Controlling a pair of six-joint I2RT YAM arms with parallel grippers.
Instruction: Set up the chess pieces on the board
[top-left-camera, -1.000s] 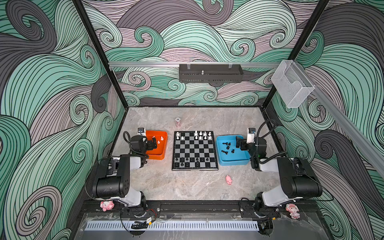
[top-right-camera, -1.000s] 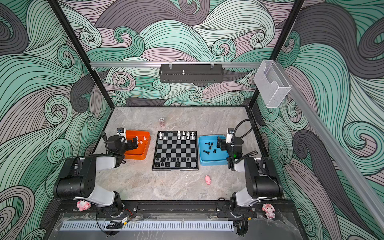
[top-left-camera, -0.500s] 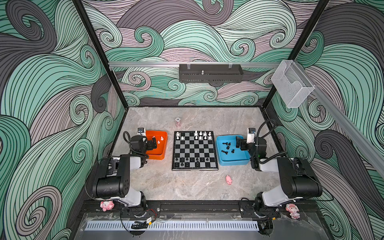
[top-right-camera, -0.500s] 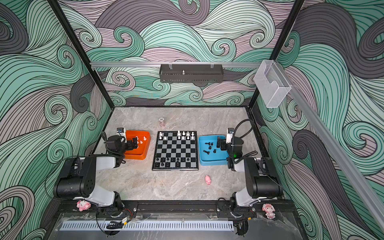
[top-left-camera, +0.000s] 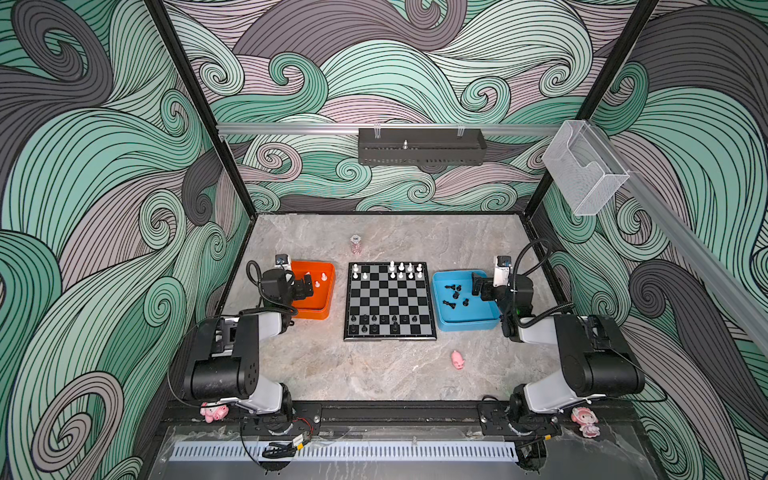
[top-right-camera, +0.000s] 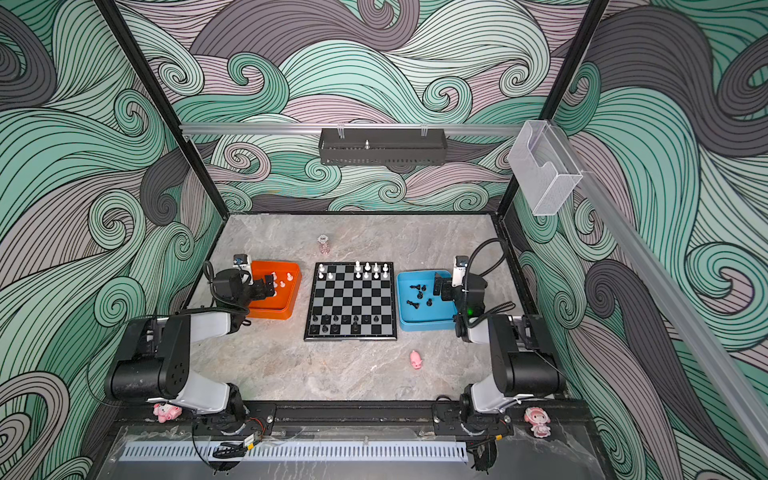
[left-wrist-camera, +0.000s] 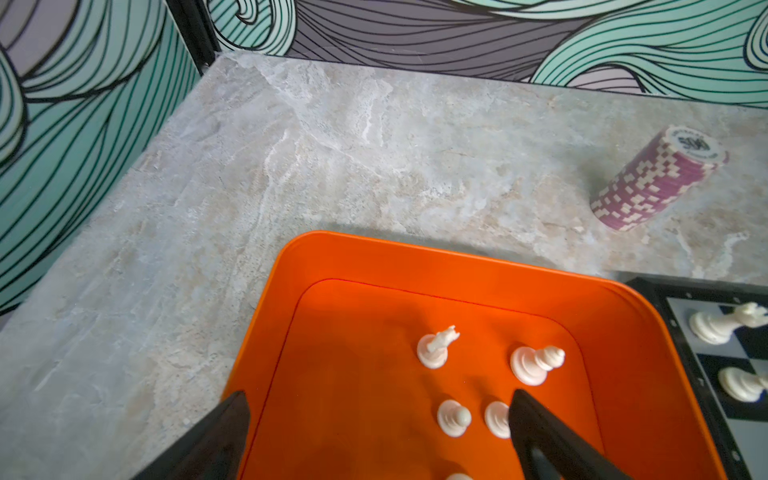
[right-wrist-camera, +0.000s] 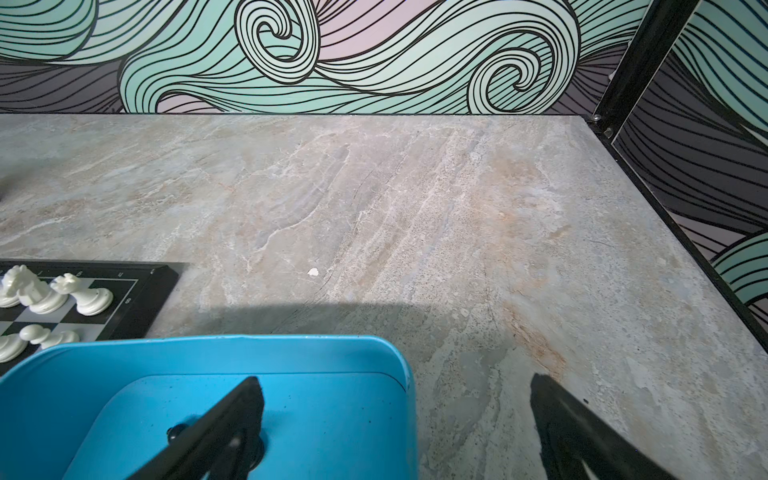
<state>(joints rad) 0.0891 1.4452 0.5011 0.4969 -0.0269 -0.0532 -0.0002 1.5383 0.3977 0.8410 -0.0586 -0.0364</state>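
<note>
At the far left, the left gripper (left-wrist-camera: 378, 401) is low over the orange tray (top-left-camera: 312, 312), jaws wide apart, nothing held. Loose white pieces (top-left-camera: 323, 276) are seen upright on the tray floor: a pawn (left-wrist-camera: 454, 417) just inside the gap, one half hidden by a finger (left-wrist-camera: 540, 436), and a knight (left-wrist-camera: 434, 351) and a taller piece (left-wrist-camera: 536, 365) just ahead of the tips, on the board side. Long axes are vertical, so a descent with a small shift toward the board is judged enough. This arm is the nearer one for white. A stack of purple poker chips (left-wrist-camera: 660, 178) stands well behind the tray. In the middle, the board (top-left-camera: 390, 301) is partly filled: white men (top-left-camera: 401, 270) on the two far rows, black men (top-left-camera: 382, 324) on the two near rows, gaps in both. A pink pig figurine (top-left-camera: 458, 359) lies off the board's near right corner. On the right, loose black pieces (top-left-camera: 455, 296) remain in the blue tray (top-left-camera: 469, 325); some seem tipped over, too small to confirm. The right gripper (right-wrist-camera: 397, 384) is also spread wide and empty, straddling the tray's outer wall, with the pieces on its board side. It is nearer for black. Against the frames from a second ago, the left arm has just begun to move, its elbow slightly shifted; the right arm, jaws and pieces are in the same places.
</note>
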